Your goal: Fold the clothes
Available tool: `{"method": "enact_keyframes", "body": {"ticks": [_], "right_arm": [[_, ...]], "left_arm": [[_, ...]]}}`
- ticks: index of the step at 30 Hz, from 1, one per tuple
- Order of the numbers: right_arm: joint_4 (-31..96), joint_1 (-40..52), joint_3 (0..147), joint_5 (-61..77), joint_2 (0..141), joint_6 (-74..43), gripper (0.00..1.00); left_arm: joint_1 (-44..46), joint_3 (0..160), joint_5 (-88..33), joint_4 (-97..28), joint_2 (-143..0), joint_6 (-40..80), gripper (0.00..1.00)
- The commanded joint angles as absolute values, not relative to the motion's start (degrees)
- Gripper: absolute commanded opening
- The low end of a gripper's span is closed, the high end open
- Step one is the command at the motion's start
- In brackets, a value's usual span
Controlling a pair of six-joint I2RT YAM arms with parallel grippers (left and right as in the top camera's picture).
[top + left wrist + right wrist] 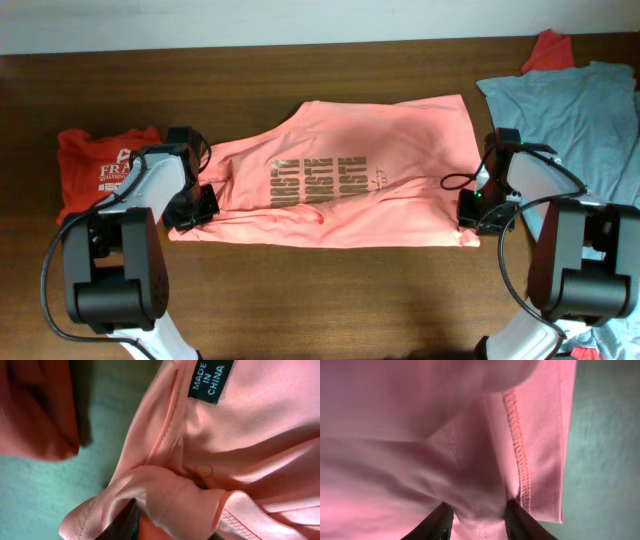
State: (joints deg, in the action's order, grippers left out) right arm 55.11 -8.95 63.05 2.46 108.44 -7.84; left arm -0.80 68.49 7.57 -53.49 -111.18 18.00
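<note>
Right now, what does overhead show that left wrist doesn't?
Only overhead: the grey-blue shirt at one table end, the right gripper, and the dark chest lettering. Only left wrist: the black MADE IN CHINA label and a stitched seam beside it. Both: the red shirt and the salmon-pink shirt, with cloth bunched at the left gripper.

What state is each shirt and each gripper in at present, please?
salmon-pink T-shirt: lying flat, print up.
red T-shirt: folded, print up.
grey-blue T-shirt: spread out, unfolded.
left gripper: around the neck-end fabric, grip unclear.
right gripper: part open on the salmon-pink T-shirt's hem.
</note>
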Motion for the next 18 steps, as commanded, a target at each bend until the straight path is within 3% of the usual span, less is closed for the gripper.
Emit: {"method": "enact_keyframes", "body": {"ticks": [1,10,18], "right_arm": [[54.5,-9.2,53.5,2.3,115.6,-15.3,0.39],[53.5,-11.1,51.1,3.0,115.6,-17.0,0.40],[53.0,-20.0,52.2,4.1,110.6,-16.8,0.40]], "left_arm": [[-1.0,61.1,8.3,-55.6,-116.5,18.0,0.28],[-5.5,59.8,8.3,-57.7,-116.3,18.4,0.27],[-5.0,65.6,6.7,-57.7,-108.0,17.7,0.27]]}}
